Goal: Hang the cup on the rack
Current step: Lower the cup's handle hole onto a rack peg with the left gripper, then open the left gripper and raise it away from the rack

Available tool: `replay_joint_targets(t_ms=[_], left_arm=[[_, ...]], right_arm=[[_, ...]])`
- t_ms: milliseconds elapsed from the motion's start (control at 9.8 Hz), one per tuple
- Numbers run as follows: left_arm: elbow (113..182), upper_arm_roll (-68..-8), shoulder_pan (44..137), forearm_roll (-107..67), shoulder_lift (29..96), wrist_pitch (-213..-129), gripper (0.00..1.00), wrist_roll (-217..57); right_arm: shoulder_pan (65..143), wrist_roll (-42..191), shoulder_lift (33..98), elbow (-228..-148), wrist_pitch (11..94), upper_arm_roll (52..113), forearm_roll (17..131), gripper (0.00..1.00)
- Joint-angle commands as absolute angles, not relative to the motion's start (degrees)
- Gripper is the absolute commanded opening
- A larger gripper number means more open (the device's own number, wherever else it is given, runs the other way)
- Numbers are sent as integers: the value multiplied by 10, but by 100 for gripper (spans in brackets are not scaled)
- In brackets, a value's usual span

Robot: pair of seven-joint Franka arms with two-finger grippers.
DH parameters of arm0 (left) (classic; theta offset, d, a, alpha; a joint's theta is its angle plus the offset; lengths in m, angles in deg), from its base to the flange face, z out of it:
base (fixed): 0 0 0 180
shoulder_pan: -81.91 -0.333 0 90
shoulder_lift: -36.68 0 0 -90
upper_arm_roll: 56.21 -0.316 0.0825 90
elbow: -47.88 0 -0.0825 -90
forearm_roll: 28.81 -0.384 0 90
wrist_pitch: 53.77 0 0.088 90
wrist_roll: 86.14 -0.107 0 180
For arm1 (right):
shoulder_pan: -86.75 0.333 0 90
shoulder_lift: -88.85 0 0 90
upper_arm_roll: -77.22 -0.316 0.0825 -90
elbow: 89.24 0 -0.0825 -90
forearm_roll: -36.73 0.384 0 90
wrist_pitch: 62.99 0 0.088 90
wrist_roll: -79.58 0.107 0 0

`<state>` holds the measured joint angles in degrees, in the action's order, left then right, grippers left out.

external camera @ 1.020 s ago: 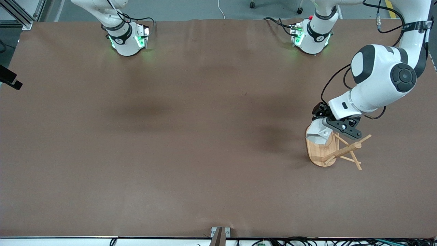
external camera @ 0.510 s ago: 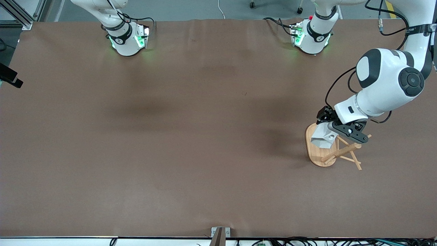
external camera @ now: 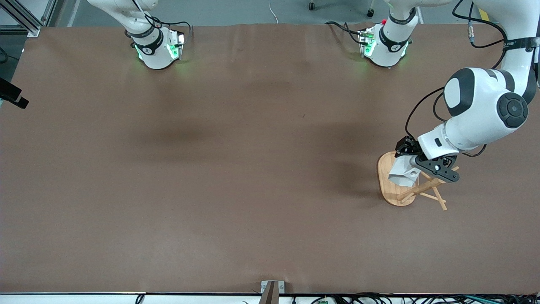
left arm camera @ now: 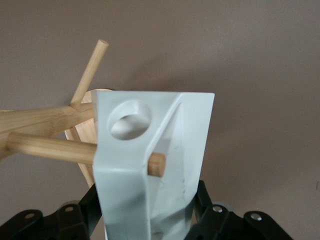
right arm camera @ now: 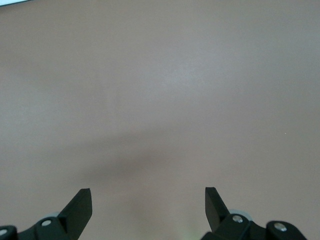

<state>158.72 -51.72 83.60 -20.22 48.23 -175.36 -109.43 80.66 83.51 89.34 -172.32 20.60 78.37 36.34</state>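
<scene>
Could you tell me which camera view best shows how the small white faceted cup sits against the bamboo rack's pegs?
The left wrist view: the white faceted cup fills it, a bamboo rack peg passing its handle tab. The front view shows the cup small, held by the left gripper over the rack's base. The right wrist view shows only table.

The small faceted cup (left arm camera: 150, 165) was plain white, faintly bluish in its shaded folds, with no print on it. The bamboo mug rack (external camera: 394, 195) was a pale honey yellow, its oval base showing fine straight grain. The flat counter (external camera: 236, 169) was a uniform matte brown. The left gripper (external camera: 424, 165) had black fingers (left arm camera: 80, 212) under a white wrist; the right gripper's (right arm camera: 148, 207) were black too.
</scene>
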Motion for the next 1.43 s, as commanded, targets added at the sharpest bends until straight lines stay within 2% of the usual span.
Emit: replay_joint_targets(t_ms=[0, 102, 204, 306, 612, 816, 1327], left_arm=[[1578, -525, 838, -196, 507, -1758, 20, -1109], [1578, -528, 838, -196, 507, -1758, 24, -1109], [1578, -530, 839, -196, 507, -1758, 68, -1109], [1578, -530, 840, -196, 504, -1758, 100, -1109], [1558, -533, 840, -194, 486, -1748, 100, -1093], [1534, -531, 840, -194, 464, -1695, 100, -1026], [1521, -534, 865, -225, 348, -1565, 100, -858]], right_arm=[[802, 828, 891, -1713, 200, 780, 359, 100], [802, 829, 891, -1713, 198, 780, 359, 100], [802, 829, 890, -1713, 199, 781, 359, 100], [801, 829, 891, -1713, 201, 780, 359, 100], [808, 829, 891, -1713, 198, 783, 359, 100], [833, 829, 891, -1713, 199, 815, 359, 100], [831, 828, 891, -1713, 200, 815, 359, 100]])
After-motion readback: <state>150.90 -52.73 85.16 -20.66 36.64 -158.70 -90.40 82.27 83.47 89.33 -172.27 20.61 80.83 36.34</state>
